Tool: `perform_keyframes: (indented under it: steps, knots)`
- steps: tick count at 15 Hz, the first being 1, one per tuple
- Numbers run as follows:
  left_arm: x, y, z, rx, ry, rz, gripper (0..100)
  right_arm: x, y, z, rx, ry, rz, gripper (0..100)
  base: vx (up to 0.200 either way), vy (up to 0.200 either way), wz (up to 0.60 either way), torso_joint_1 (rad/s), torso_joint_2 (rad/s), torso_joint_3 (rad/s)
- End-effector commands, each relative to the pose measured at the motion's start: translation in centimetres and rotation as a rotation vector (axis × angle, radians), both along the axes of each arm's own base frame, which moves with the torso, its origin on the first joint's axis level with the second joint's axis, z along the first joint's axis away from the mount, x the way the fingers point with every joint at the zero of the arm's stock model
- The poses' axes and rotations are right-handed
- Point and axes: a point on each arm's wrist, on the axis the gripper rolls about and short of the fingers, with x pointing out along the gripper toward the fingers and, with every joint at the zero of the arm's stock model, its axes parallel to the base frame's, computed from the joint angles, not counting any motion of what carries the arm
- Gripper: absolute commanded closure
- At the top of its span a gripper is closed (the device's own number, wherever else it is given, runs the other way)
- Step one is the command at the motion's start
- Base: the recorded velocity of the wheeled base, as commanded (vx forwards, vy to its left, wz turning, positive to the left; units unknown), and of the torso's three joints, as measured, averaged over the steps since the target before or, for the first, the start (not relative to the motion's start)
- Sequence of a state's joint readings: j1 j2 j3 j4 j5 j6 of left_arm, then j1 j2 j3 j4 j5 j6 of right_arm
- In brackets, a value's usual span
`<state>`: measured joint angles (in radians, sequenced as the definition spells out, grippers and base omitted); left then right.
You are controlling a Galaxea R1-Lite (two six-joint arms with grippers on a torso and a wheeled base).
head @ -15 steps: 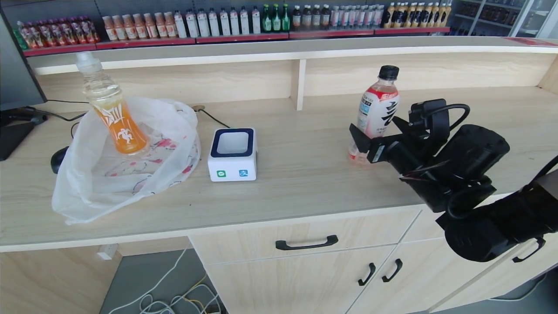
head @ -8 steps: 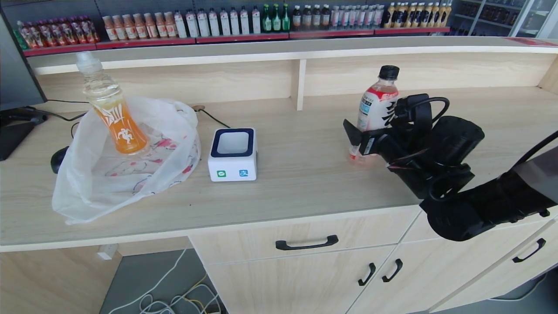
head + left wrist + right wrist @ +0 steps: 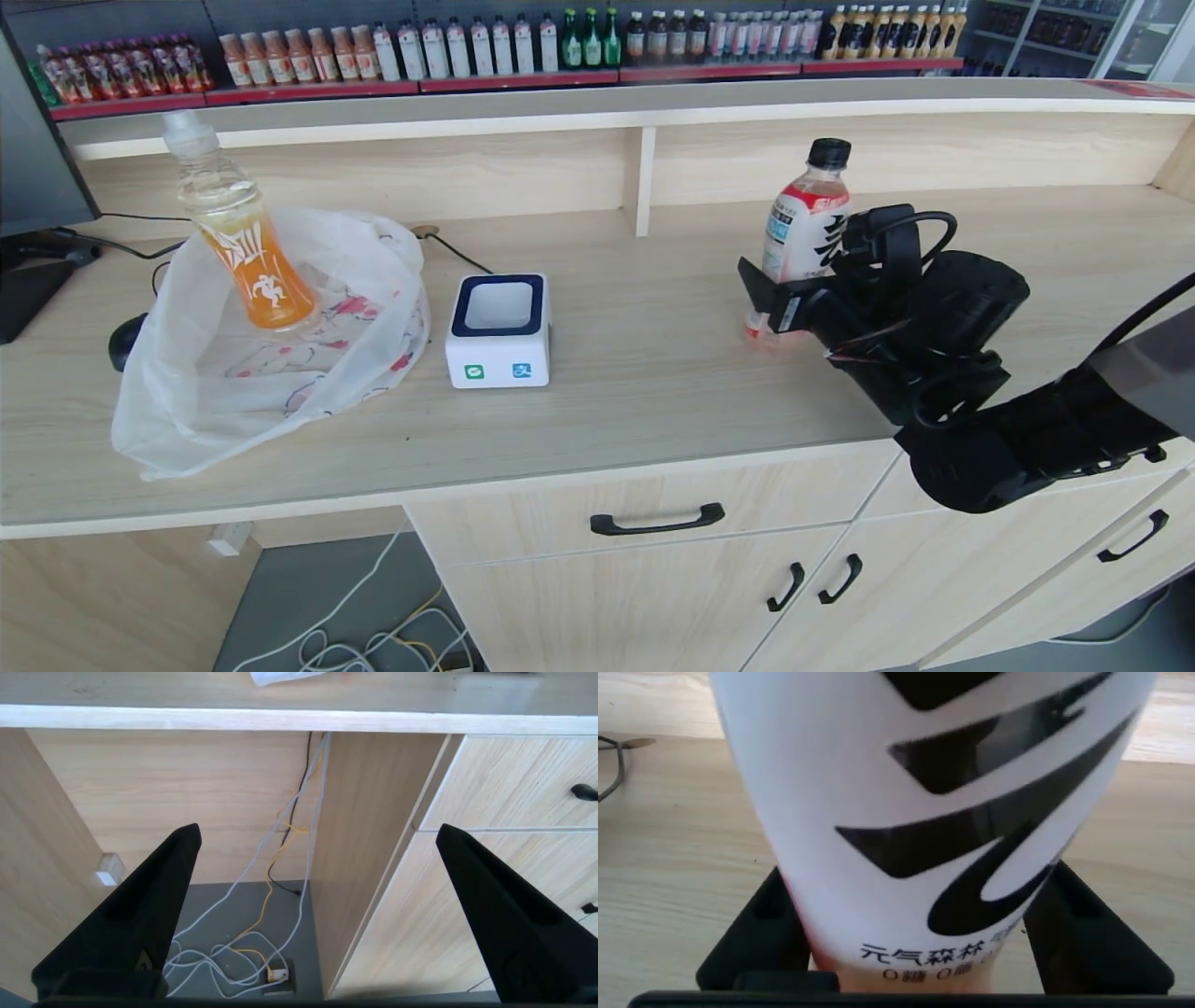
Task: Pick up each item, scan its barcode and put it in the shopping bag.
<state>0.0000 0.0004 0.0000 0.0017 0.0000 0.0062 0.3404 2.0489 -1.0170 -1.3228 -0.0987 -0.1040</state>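
While upright on the counter (image 3: pixel 653 373), bottle (image 3: pixel 805 224) between closing jaws of right gripper (image 3: pixel 924 938); those of left gripper (image 3: pixel 318 835) wide apart.

Right gripper (image 3: pixel 775 287) is closing around the bottle (image 3: pixel 805 222); left gripper (image 3: pixel 318 838) hangs in front of the counter, fingers apart

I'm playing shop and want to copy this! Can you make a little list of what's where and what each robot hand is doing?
orange bottle: upright in the shopping bag
scanner: on the counter, beside the bag
pink bottle: upright, to the right of the scanner
right gripper: closing on the pink bottle, low on its body
left gripper: open, holding nothing, out in front of the counter edge
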Motion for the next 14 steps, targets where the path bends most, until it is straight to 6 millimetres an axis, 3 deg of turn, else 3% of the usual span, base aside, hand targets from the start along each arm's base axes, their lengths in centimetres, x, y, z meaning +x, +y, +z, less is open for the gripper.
perform_keyframes:
  steps: [1,12,14]
  knots:
    - [0.0,0.0,0.0,0.000,-0.001,0.000,0,0.0,0.0,0.1,0.000,-0.004,-0.001,100,0.000,0.000,0.00,0.000,0.00,0.000]
    - [0.0,0.0,0.0,0.000,-0.001,0.002,0,-1.9,-0.8,3.9,0.032,-0.100,0.013,100,0.000,0.000,0.00,0.000,0.00,0.000]
    - [0.0,0.0,0.0,0.000,-0.001,0.000,0,-3.0,-1.1,4.6,0.034,-0.109,0.014,100,0.000,0.000,0.00,0.000,0.00,0.000]
